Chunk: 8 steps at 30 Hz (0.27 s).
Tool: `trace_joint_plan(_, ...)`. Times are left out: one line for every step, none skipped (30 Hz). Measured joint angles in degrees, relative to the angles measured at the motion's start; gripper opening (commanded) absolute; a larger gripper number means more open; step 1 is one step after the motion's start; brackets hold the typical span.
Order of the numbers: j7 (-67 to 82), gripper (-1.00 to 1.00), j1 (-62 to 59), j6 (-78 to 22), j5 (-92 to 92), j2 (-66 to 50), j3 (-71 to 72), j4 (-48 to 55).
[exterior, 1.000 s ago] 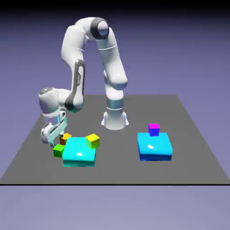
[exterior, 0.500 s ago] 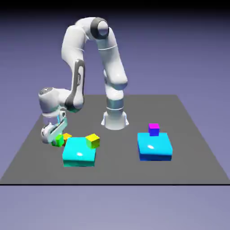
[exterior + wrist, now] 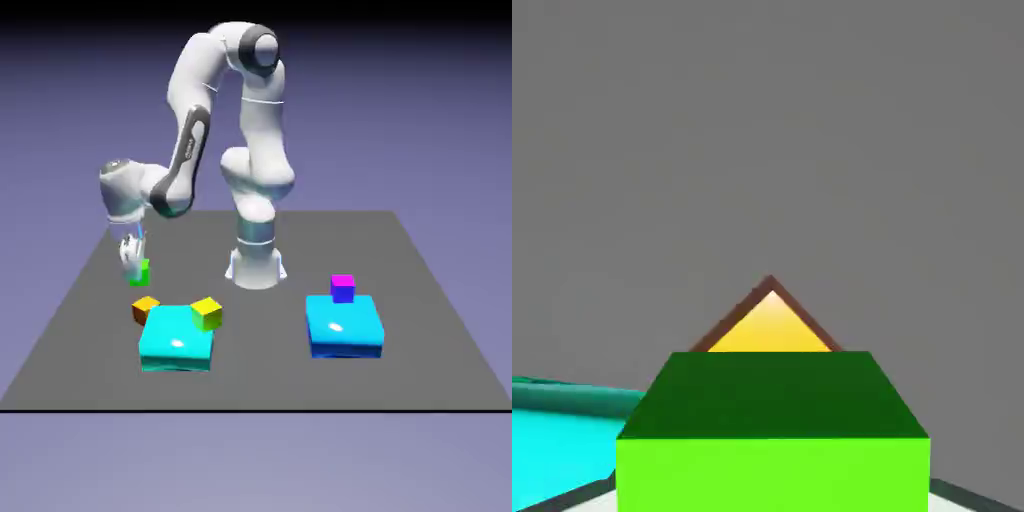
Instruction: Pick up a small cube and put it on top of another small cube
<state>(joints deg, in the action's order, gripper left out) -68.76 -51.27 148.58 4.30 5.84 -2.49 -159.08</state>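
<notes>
1. The small green cube (image 3: 772,475) is held up in the air, clamped between the jaws (image 3: 136,273), over the table (image 3: 265,370). No long side is seen on it, as it is a cube.
2. In the exterior view, the orange cube (image 3: 146,310) is seen at 6 o'clock from the green cube, lower down and apart. In the hand view, its corner is seen at 12 o'clock, poking out past the green cube. Its sides look turned from the green cube's sides.
3. The orange cube may be the one to be built on. If so, the green cube must be moved toward 6 o'clock in the exterior view, then turned to match and let down softly. It could be tipped off if it is set down crooked.
4. Things counted: four small cubes (green, orange, the yellow-olive cube (image 3: 207,314), the magenta cube (image 3: 343,288)); two flat blocks (the cyan block (image 3: 176,345), the blue block (image 3: 344,328)); one arm (image 3: 190,150).
</notes>
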Motion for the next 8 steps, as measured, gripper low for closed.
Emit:
trace_joint_plan(0.43,-1.00,-0.06,2.12,0.59,-2.07,0.30,-0.06)
trace_joint_plan(0.86,-1.00,-0.14,4.24,1.18,-4.15,0.58,-0.11)
trace_joint_plan(1.30,-1.00,-0.55,6.36,1.77,-6.22,1.25,-0.17)
trace_joint_plan(1.73,-1.00,-0.47,8.48,2.37,-8.30,1.33,-0.22)
trace_joint_plan(2.16,-1.00,-0.61,10.60,2.96,-10.37,1.62,-0.28)
trace_joint_plan(2.33,1.00,-0.67,11.42,3.20,-11.18,1.74,-0.30)
trace_joint_plan(2.35,1.00,-0.66,11.40,3.21,-11.18,1.72,-0.30)
trace_joint_plan(2.35,1.00,-0.66,11.40,3.21,-11.18,1.71,-0.30)
